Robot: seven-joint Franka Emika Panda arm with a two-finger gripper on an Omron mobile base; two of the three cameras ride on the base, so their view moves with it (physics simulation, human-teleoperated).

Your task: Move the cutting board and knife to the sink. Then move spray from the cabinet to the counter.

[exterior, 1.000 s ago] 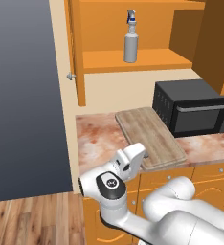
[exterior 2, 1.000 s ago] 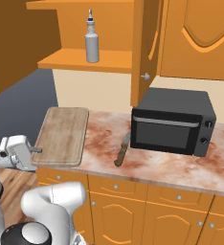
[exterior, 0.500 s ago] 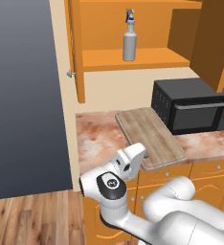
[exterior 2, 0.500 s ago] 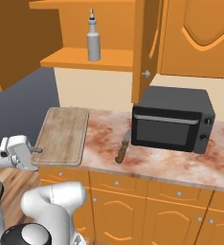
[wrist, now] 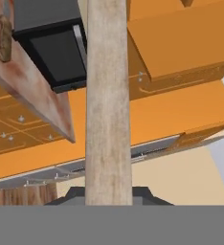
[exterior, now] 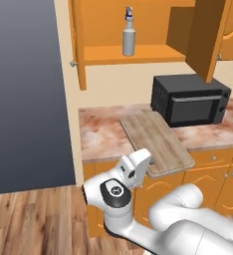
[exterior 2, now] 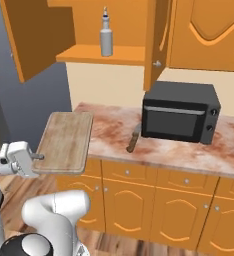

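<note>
My gripper [exterior: 148, 166] is shut on the left long edge of the cutting board [exterior: 156, 139], holding it roughly level, partly over the counter [exterior: 101, 132] and jutting past its front edge. In the right base view the gripper [exterior 2: 38, 157] clamps the cutting board [exterior 2: 65, 140] at the counter's left end. The hand view looks along the board [wrist: 108, 95] edge-on. The knife [exterior 2: 133, 139] lies on the counter [exterior 2: 189, 150] by the microwave. The spray [exterior: 129, 38] [exterior 2: 106, 38] stands on the shelf of the open cabinet [exterior: 138, 54]. The sink is out of view.
A black microwave [exterior: 190, 99] [exterior 2: 180, 117] sits on the counter just right of the board. The open cabinet doors [exterior: 77, 45] [exterior 2: 29, 35] stick out above the counter. A dark grey wall [exterior: 24, 89] rises to the left, over wooden floor [exterior: 34, 219].
The whole picture has shifted a little, so the camera has moved. The gripper stays shut on the board's edge, and the knife and spray stay where they were.
</note>
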